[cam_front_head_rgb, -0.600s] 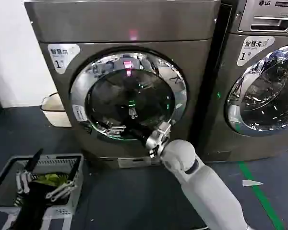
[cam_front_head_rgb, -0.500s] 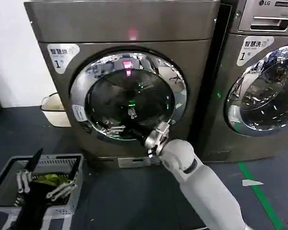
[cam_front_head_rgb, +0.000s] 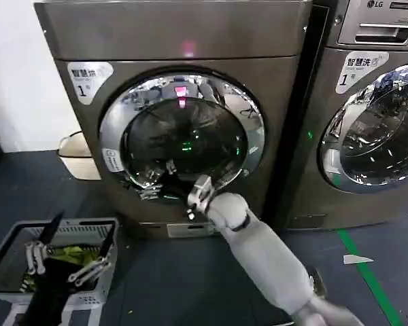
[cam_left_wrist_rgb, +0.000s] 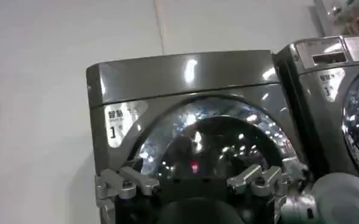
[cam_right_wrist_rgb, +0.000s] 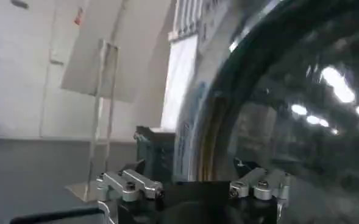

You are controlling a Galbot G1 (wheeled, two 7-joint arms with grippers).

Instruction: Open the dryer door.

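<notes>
Dark floor; the neighbouring washer reads "LG". The right gripper, fingers apart, sits at the dryer door's six o'clock. The left gripper, fingers apart, hangs over the basket.

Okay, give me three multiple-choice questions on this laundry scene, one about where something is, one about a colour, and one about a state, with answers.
1. Where is the right gripper?
A. At the lower edge of the dryer door
B. On top of the dryer
C. Inside the grey basket

2. What colour is the floor line beside the LG machine?
A. Red
B. Green
C. Yellow

3. What state is the dryer door in?
A. Swung wide open
B. Taken off
C. Shut against the dryer's front

Answers: 1 A, the head view shows the right arm reaching to the chrome ring's lower part. 2 B, the stripe on the dark floor is green. 3 C, the chrome ring sits flush, with no gap seen.
</notes>
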